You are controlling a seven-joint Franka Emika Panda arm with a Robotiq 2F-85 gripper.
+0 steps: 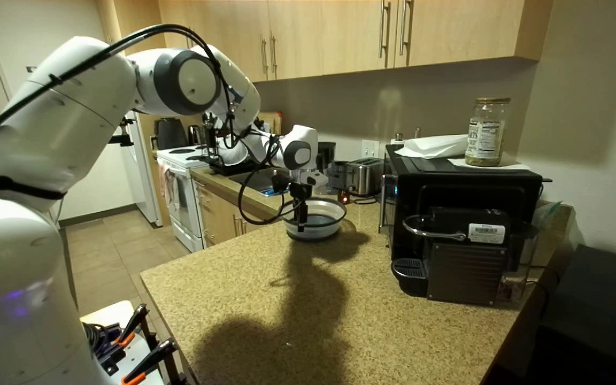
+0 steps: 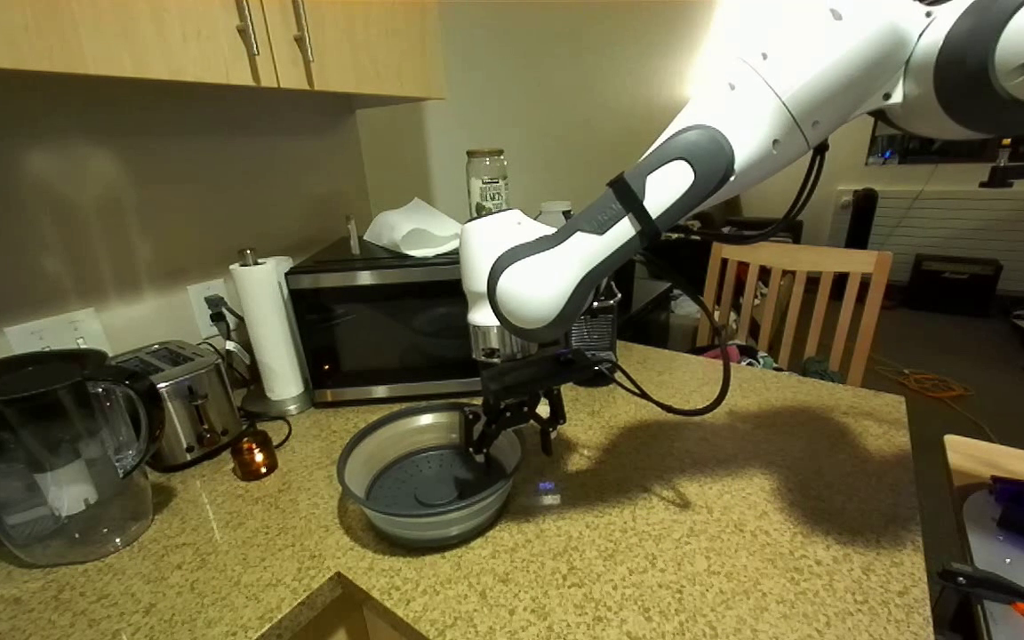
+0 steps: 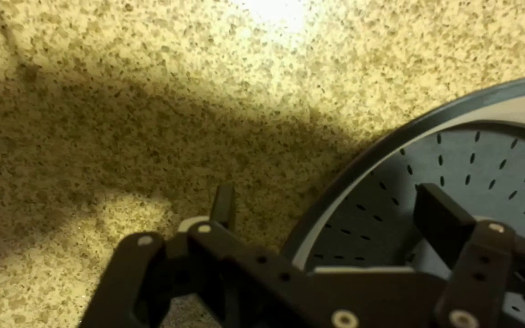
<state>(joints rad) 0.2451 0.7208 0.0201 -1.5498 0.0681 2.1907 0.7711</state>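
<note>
Black lid (image 2: 32,372) on, a clear pitcher (image 2: 45,498) stands at far left on your desk (image 2: 699,551) in an exterior view, followed by a steel toaster (image 2: 199,409), a small amber glass (image 2: 254,458) with a glow inside and a paper towel roll (image 2: 265,333) upright beside the microwave (image 2: 379,324), which carries a sheet of curled white paper (image 2: 414,228) on top. In front of the microwave, a grey colander (image 2: 428,531) rests on the desk in both exterior views, your tool (image 2: 513,442) hanging at its rim, fingers spread well apart. Your wrist view puts that rim between them, one finger above the desk and the other over the slotted interior; whether either touches the colander, you cannot tell. To the right, your white robot arm (image 2: 761,124) slopes down to the tool, a slatted wooden chair (image 2: 801,258) stands beyond the desk, and a black-and-orange clamp (image 2: 996,587) lies at far right.
</note>
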